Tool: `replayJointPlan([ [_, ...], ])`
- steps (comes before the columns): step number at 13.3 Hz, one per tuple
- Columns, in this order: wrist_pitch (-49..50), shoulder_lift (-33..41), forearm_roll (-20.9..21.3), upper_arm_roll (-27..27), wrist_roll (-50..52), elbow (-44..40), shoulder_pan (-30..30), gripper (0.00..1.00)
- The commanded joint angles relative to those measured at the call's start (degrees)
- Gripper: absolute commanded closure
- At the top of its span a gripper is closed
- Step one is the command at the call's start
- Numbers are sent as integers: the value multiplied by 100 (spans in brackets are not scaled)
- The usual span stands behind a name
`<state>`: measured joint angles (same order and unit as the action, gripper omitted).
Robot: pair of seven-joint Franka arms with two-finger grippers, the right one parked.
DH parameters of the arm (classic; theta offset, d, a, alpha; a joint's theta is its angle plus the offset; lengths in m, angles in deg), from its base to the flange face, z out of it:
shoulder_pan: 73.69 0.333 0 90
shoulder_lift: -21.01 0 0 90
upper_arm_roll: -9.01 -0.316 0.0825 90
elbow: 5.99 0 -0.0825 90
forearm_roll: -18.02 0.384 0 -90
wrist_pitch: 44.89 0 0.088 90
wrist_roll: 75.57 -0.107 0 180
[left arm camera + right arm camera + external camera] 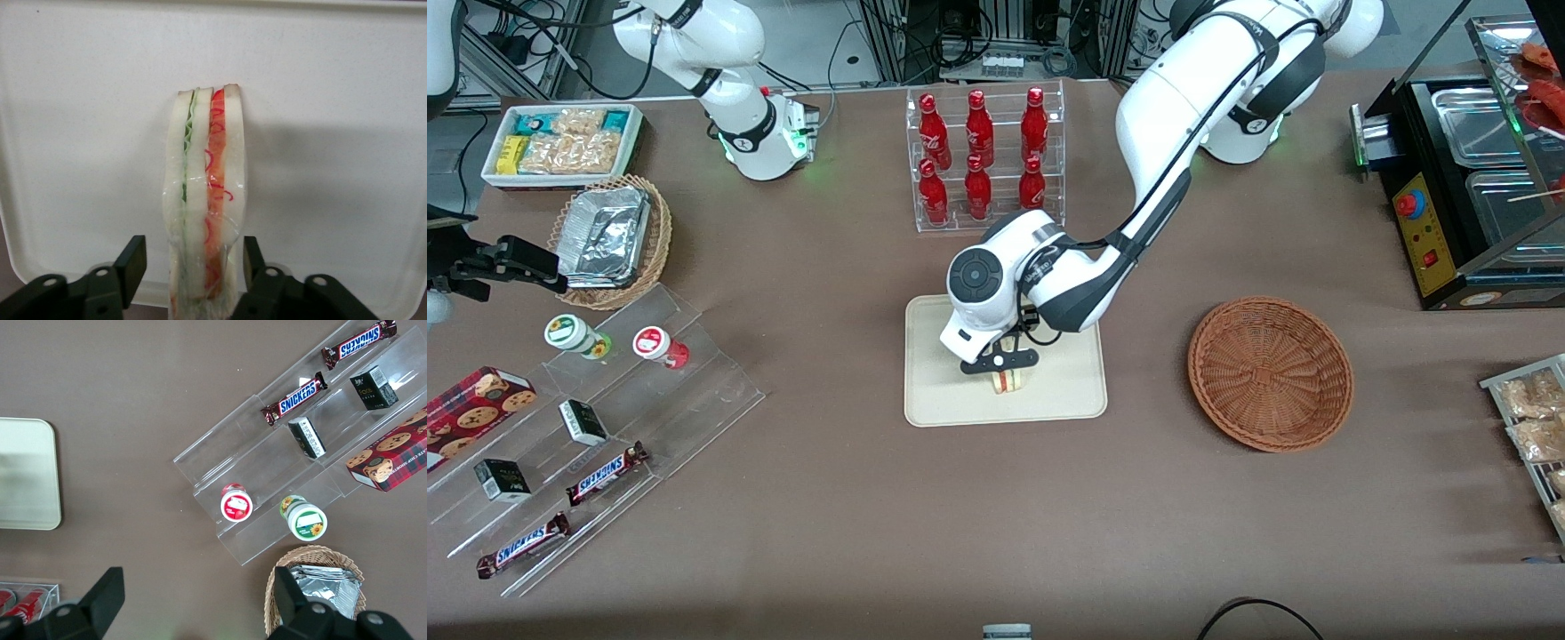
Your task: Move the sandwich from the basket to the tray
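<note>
Over the tray [951, 404] we find the sandwich [1009, 381], standing on its edge near the middle of the tray surface, with the gripper [1007, 366] directly above it. From the left wrist view, the sandwich [205, 193] shows its cut edge: pale bread slices with a green layer and a red layer between them, wrapped in clear film. We note the two black fingers [131, 261] flank the lower end of the wedge, one on each side; a small gap shows at each finger, so they stand apart around the sandwich rather than pressing it. We see cream tray floor [333, 133] all round the sandwich in that view, with the rim curving at the edges. Working outward in the front view, the reddish-brown basket [1270, 373] sits on the brown table [827, 498] toward the working arm's end, well apart from the tray, and we see nothing inside it. Farther from the front camera than the tray stands a clear rack of red bottles [983, 156]. Toward the parked arm's end we log a lighter wicker basket with a foil container [607, 236], a white bin of snack packets [562, 142], and clear stepped shelves [605, 427] bearing two Snickers bars [605, 473].
</note>
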<state>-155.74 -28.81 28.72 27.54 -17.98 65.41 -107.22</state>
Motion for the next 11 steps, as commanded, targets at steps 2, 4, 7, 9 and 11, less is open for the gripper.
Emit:
replayJointPlan([
  [2,81,24,73,-61,15,-241,4,0],
  [4,230,287,73,-52,-161,-249,48,0],
  [7,555,673,91,-69,-563,-249,101,0],
  [9,731,946,73,-61,-1073,-232,346,0],
  [11,994,1297,38,-61,-1557,-118,592,0],
])
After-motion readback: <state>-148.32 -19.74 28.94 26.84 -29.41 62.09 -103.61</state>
